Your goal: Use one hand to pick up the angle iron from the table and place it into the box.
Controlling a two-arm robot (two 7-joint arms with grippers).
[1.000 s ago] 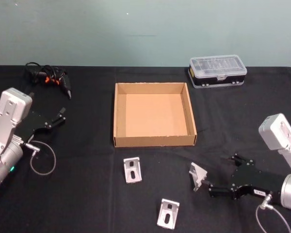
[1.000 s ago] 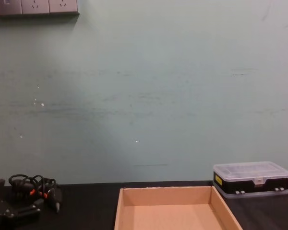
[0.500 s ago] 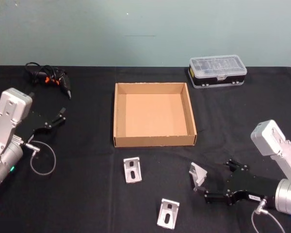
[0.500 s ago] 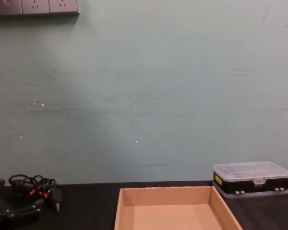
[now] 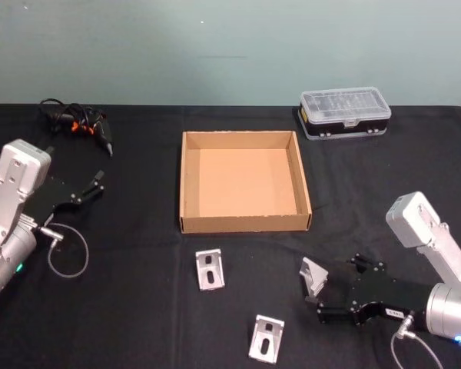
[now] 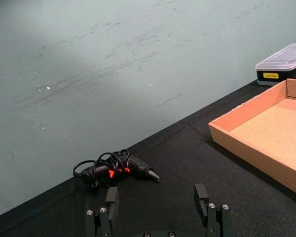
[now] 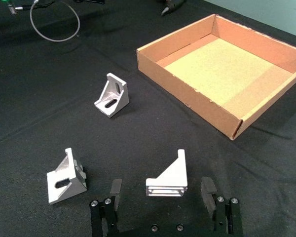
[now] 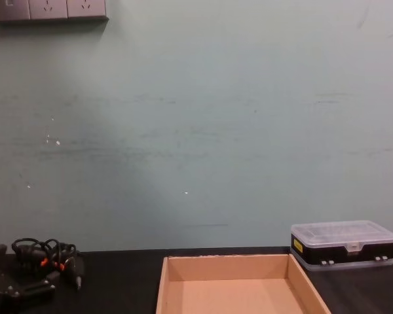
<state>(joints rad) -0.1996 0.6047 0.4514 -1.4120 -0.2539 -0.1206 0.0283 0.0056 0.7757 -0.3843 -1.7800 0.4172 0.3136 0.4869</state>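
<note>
Angle iron (image 5: 313,275) sits unmoved on table (image 5: 138,315), just before the near right corner of the box (image 5: 244,224). Right gripper (image 5: 332,286) has advanced since the last frame; its spread fingers (image 7: 207,187) now flank the iron without touching. The iron's triangular side faces the gripper, base edge across the finger gap. Left gripper (image 5: 89,188) is parked well left of the box, fingers spread.

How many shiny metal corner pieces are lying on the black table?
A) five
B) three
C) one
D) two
B: three angle irons lie on the table. One is in front of the box, one is nearer the robot, and one is just ahead of the open right hand.
</note>
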